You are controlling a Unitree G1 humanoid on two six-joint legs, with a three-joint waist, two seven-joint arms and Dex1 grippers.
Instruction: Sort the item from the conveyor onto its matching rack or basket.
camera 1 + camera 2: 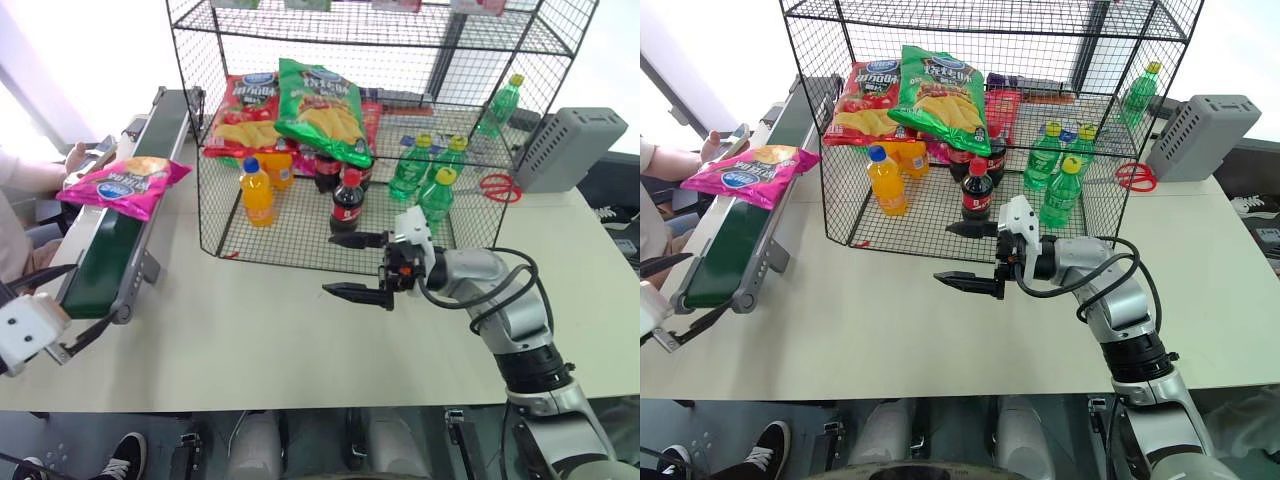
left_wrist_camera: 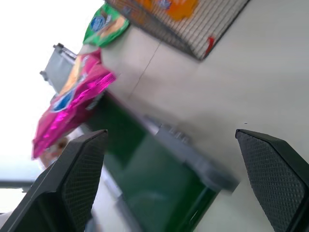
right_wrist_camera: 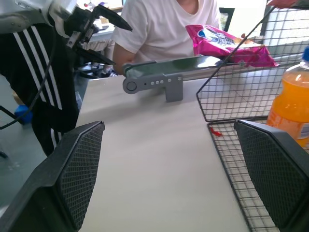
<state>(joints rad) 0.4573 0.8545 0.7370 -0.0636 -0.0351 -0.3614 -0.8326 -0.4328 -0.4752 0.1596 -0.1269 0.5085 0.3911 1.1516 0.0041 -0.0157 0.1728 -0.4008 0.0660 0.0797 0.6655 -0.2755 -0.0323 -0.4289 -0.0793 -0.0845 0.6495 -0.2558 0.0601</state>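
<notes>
The pink chip bag (image 1: pixel 124 183) lies on the conveyor (image 1: pixel 105 255), long axis across the belt. From your left gripper (image 1: pixel 68 338), jaws wide and empty, it sits at 1 o'clock, close. Your right gripper (image 1: pixel 360 266), also wide and empty, is over the bench (image 1: pixel 250 340) before the rack (image 1: pixel 400 130), bag at 10 o'clock, farther off. Use the left.

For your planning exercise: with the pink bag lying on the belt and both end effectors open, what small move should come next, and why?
Probably bring the left end effector toward the pink bag: the bag lies untouched on the belt, and that end effector is open, nearer than the right end effector.
</notes>
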